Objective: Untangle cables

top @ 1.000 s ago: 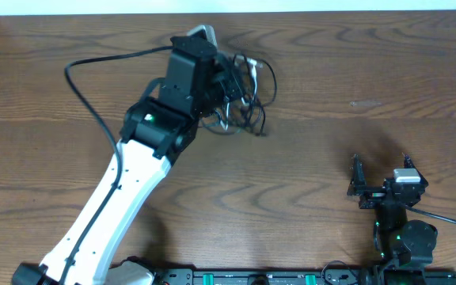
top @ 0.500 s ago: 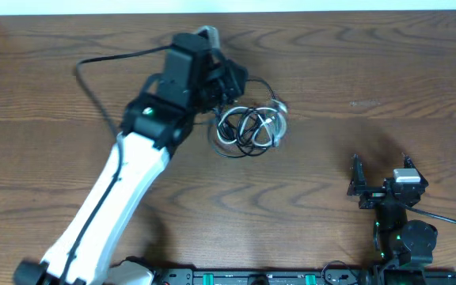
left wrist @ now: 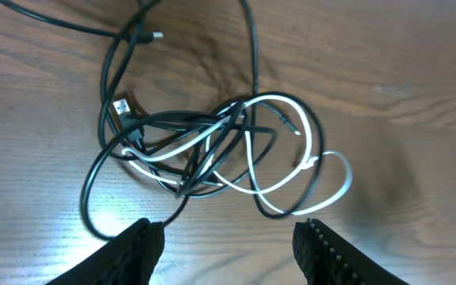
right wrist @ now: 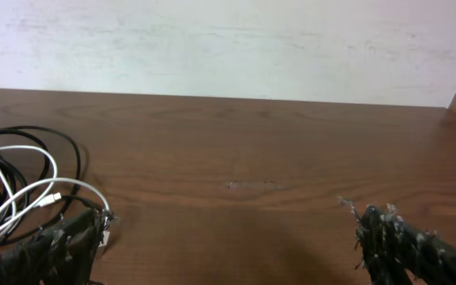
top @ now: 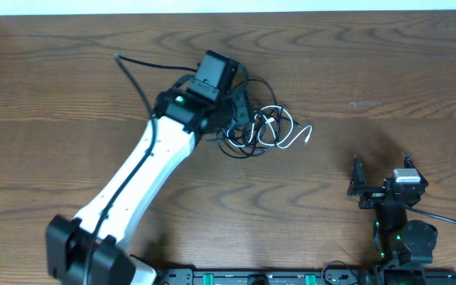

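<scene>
Cables: a loose knot of thin cords (top: 253, 131) lies flat on the brown wooden table (top: 386, 71), with one white cord (top: 295, 141) threaded through several black cords (top: 236, 146). Every place below is given from this knot.
White strand: the white cord's curls spill out of the knot on the side facing the right arm. The left wrist view shows the white cord (left wrist: 335, 170) crossing over and under the black loops.
Plugs: a flat silver plug (left wrist: 122, 107) sits at the knot's edge. A small black plug (left wrist: 153, 34) lies just outside the knot.
Left arm: the left gripper (left wrist: 229, 237) hangs directly above the knot, pointing down at it. Its jaws stand apart with nothing between them. One black loop runs just beside a fingertip (left wrist: 137, 245), and whether they touch cannot be told.
Right arm: the right gripper (top: 380, 178) sits well apart from the knot, well above the wood. Its jaws are spread wide and hold nothing. In its own view the right gripper (right wrist: 224, 245) has the knot at the far left.
Arm wire: a thick black wire (top: 133, 71) arcs away from the knot, on the side opposite the right gripper.
</scene>
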Controlling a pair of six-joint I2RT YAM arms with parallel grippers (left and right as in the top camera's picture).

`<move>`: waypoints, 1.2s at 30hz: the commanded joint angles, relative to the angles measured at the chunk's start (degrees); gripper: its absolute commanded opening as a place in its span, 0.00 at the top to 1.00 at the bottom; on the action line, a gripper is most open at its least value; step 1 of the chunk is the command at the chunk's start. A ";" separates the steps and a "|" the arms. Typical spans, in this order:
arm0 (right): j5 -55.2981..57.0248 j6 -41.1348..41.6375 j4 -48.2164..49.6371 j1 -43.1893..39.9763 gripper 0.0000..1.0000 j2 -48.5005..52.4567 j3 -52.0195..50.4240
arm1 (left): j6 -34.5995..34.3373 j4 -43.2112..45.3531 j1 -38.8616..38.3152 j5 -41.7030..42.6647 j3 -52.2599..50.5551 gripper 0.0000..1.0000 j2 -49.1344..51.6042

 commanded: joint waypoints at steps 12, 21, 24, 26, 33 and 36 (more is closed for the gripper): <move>0.07 -0.70 -0.31 0.35 0.01 -0.09 -0.04 | 2.25 10.01 -5.62 8.57 0.15 0.40 12.11; 0.04 -0.70 -0.31 0.35 0.01 -0.09 -0.04 | 2.23 10.01 -7.10 4.39 -0.48 0.40 12.26; 0.04 -0.70 -0.31 0.35 0.01 -0.09 -0.04 | 2.21 10.32 -8.11 2.43 -0.63 0.44 13.11; 0.07 -0.70 -0.31 0.35 0.01 -0.09 -0.04 | 2.19 11.08 -8.59 2.45 -0.63 0.47 13.22; 0.07 -0.70 -0.31 0.35 0.01 -0.09 -0.04 | 2.21 12.66 -9.73 1.60 -0.63 0.47 14.03; 0.04 -0.70 -0.31 0.35 0.01 -0.09 -0.04 | 2.21 12.57 -9.70 -2.14 -0.63 0.47 15.63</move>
